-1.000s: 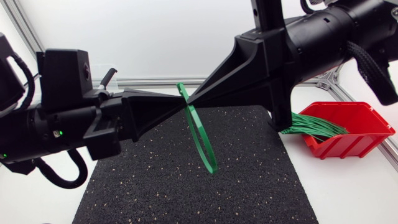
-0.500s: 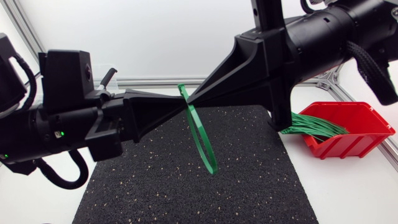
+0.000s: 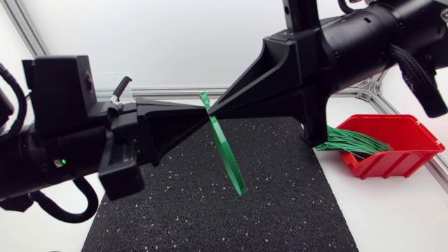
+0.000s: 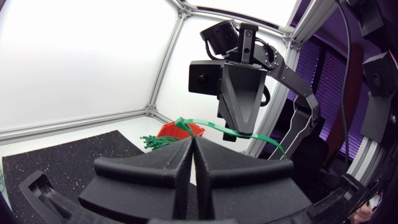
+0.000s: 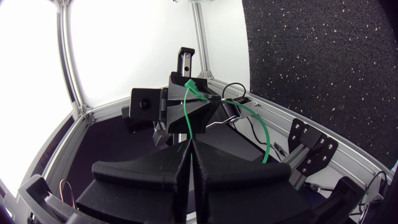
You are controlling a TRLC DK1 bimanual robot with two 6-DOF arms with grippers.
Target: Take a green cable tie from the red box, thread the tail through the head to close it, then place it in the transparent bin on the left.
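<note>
A green cable tie (image 3: pixel 227 157) hangs as a narrow loop above the black mat, its end sticking up (image 3: pixel 203 98) where both grippers meet. My left gripper (image 3: pixel 203 114) comes in from the left and my right gripper (image 3: pixel 214 110) from the right, tip to tip, each shut on the tie. In the left wrist view the tie (image 4: pixel 208 124) runs from my own shut fingers (image 4: pixel 191 142) across to the right gripper (image 4: pixel 245 132). In the right wrist view the tie (image 5: pixel 188 112) rises from my shut fingers (image 5: pixel 189 142) towards the left gripper (image 5: pixel 189 93). The transparent bin is mostly hidden behind my left arm.
The red box (image 3: pixel 409 136) stands at the right of the table with a bundle of green ties (image 3: pixel 353 143) spilling from its open side. A black speckled mat (image 3: pixel 210 217) covers the middle, beneath the hanging loop. Aluminium frame rails run along the far edge.
My left arm's body has shifted a little left and lower, while both gripper tips stay together on the tie. The hanging loop has swung slightly.
</note>
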